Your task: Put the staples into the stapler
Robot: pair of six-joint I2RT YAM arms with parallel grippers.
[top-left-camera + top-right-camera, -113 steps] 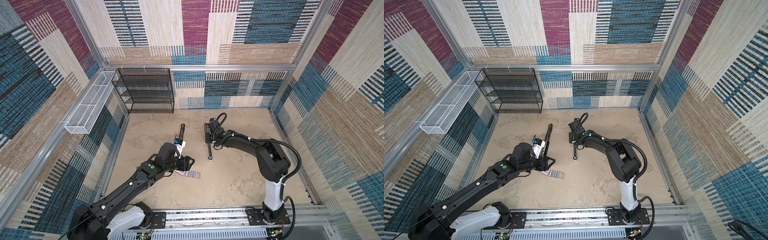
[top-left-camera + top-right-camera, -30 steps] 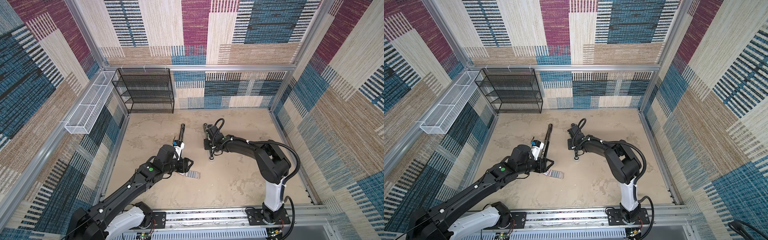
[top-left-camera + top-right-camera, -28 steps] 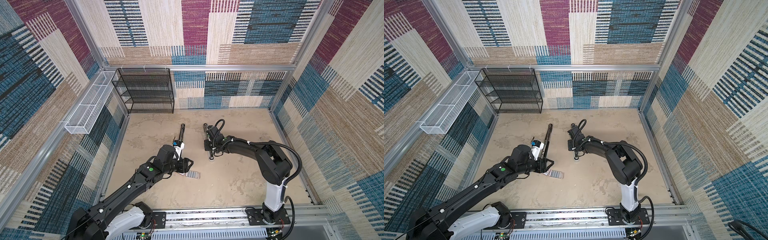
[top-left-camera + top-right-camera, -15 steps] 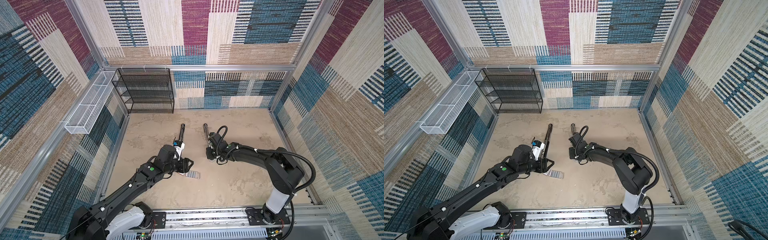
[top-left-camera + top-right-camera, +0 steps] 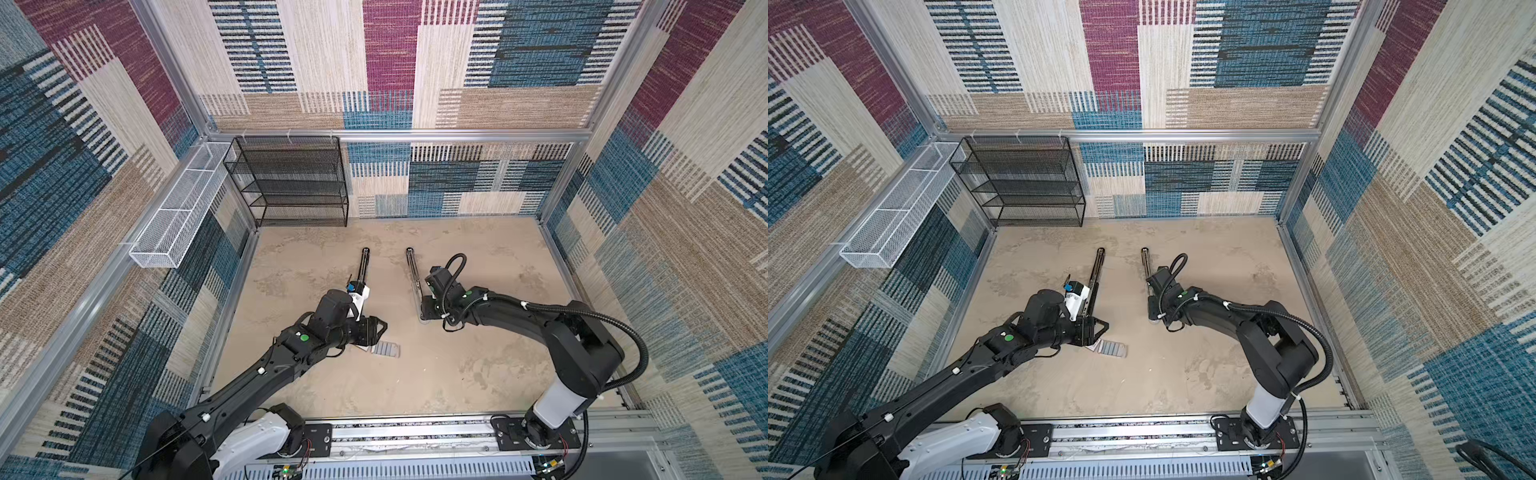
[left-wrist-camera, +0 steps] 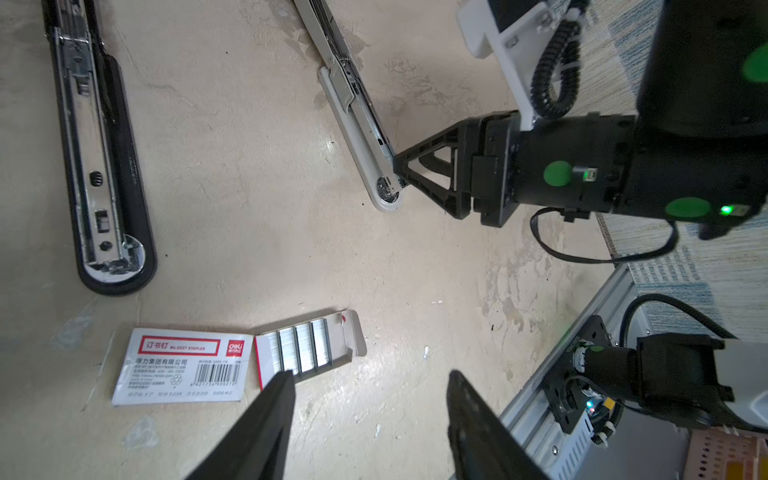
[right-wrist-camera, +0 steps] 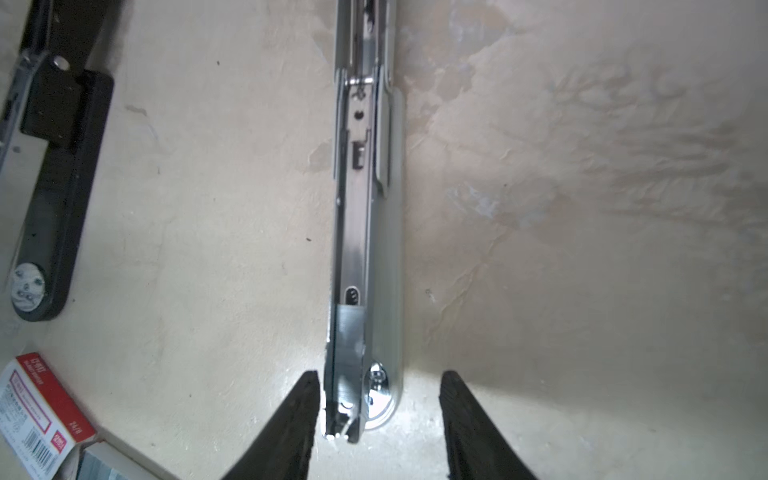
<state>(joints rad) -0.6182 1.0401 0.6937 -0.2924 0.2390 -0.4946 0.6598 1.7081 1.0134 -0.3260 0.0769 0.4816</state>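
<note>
Box (image 6: 183, 365) reads "deli", "No.0027 STAPLES"; left jaws, right jaws apart, empty.

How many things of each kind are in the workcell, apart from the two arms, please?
Staplers: 2 (black stapler, white stapler)
Staple box sleeve: 1
Tray of staples: 1
Black wire rack: 1
White wire basket: 1
Total: 6
</note>
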